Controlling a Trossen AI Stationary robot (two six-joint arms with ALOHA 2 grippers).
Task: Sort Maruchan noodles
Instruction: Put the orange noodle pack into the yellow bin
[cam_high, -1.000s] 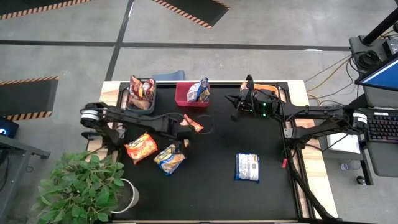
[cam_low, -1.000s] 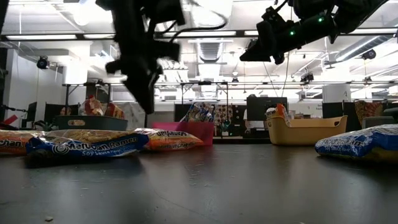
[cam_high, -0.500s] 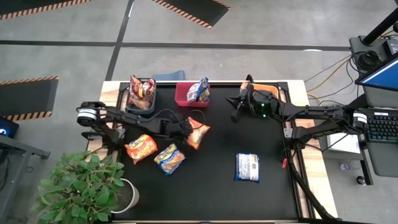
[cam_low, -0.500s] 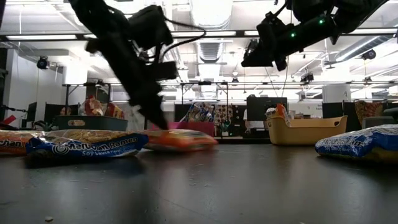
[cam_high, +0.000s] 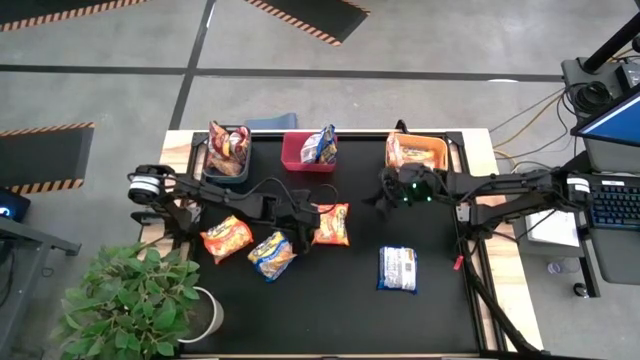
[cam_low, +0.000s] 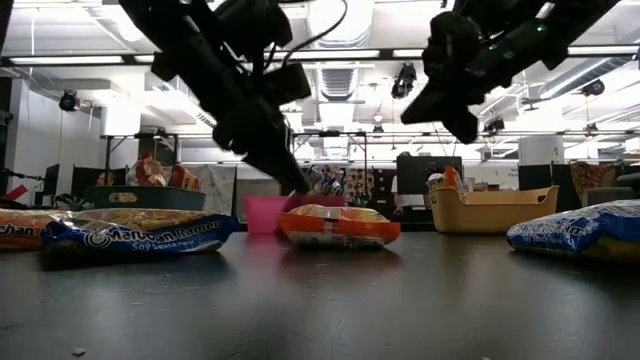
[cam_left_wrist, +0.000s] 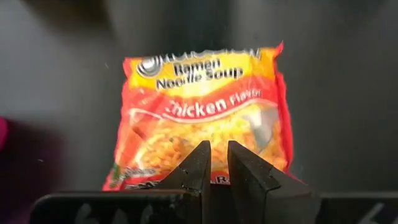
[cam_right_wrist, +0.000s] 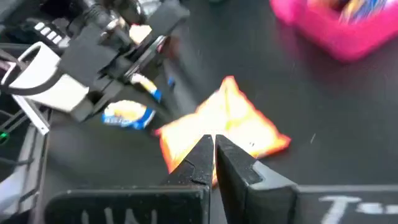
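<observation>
On the black desk (cam_high: 350, 310), near its middle, a flat orange crinkly plastic packet of chicken ramen (cam_high: 332, 224) lies label up. The left hand (cam_high: 303, 227) sits low at the packet's left edge, its two dark fingers (cam_left_wrist: 198, 167) almost pressed together with only a thin gap, resting over the packet's near end; I cannot tell whether they pinch the plastic. Left of it lie an orange-red packet (cam_high: 227, 238) and a blue-and-yellow packet (cam_high: 273, 255), just beside each other. A silver-white and blue packet (cam_high: 398, 269) lies apart on the right. At the far edge stand a dark grey bin (cam_high: 227, 160), a red bin (cam_high: 307, 152) and an orange bin (cam_high: 418, 153), each holding packets. The right hand (cam_high: 385, 190) hovers above the desk just near of the orange bin, fingers pressed together and empty.
</observation>
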